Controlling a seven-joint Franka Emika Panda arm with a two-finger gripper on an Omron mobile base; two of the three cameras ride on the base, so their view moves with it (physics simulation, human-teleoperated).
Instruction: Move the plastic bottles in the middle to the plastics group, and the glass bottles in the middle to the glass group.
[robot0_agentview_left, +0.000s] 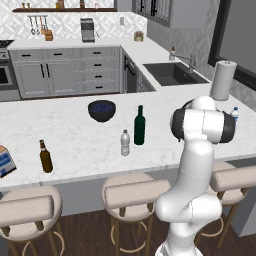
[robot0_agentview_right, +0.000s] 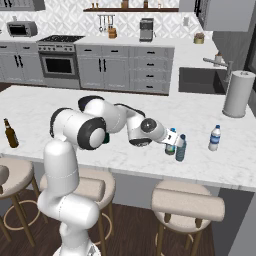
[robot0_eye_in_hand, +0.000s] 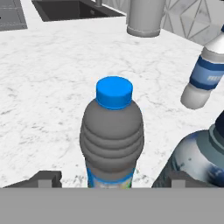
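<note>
End effector (robot0_eye_in_hand: 107, 177) jaws apparently straddle blue-capped bottle (robot0_eye_in_hand: 112, 135)

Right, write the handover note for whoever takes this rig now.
Gripper: open, fingers either side of the grey ribbed blue-capped plastic bottle, not clamped.
That bottle stands beside a second clear bottle, near the blue-labelled water bottle of the plastics group; it looks delivered.
Left: the small clear water bottle and the tall dark green wine bottle stand mid-counter. The wine bottle goes by the short brown beer bottle.
</note>
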